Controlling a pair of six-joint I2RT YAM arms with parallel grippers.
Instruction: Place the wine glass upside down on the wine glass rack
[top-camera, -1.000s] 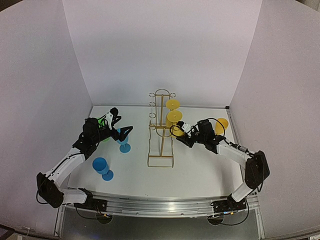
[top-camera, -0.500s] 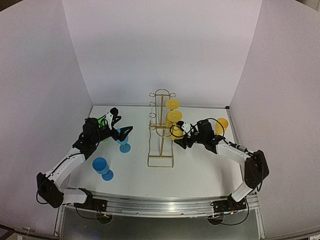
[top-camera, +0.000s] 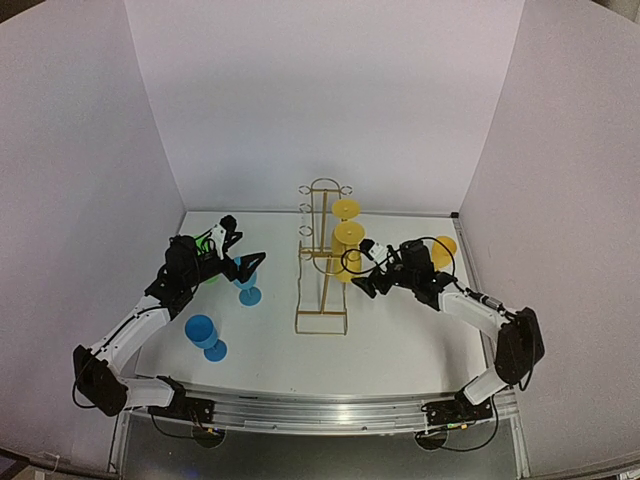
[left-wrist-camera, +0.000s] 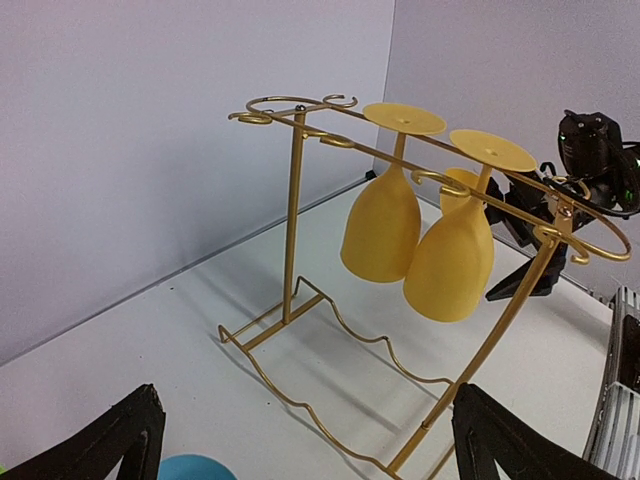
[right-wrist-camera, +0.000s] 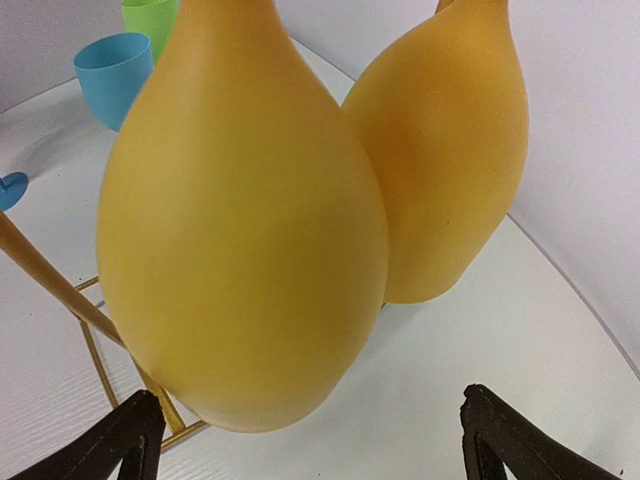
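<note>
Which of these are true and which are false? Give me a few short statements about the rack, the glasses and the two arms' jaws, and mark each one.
1. Yellow glasses hang upside down from the rack. True.
2. The left jaws are shut. False: they stand open, close to a blue glass that they do not grip.
3. Two blue glasses stand on the table, left of the rack. True.
4. The right jaws clamp a yellow glass. False: they stand open, and the glass in front of them hangs from the rack.
5. One yellow glass is off the rack, on the table behind the right arm. True.
</note>
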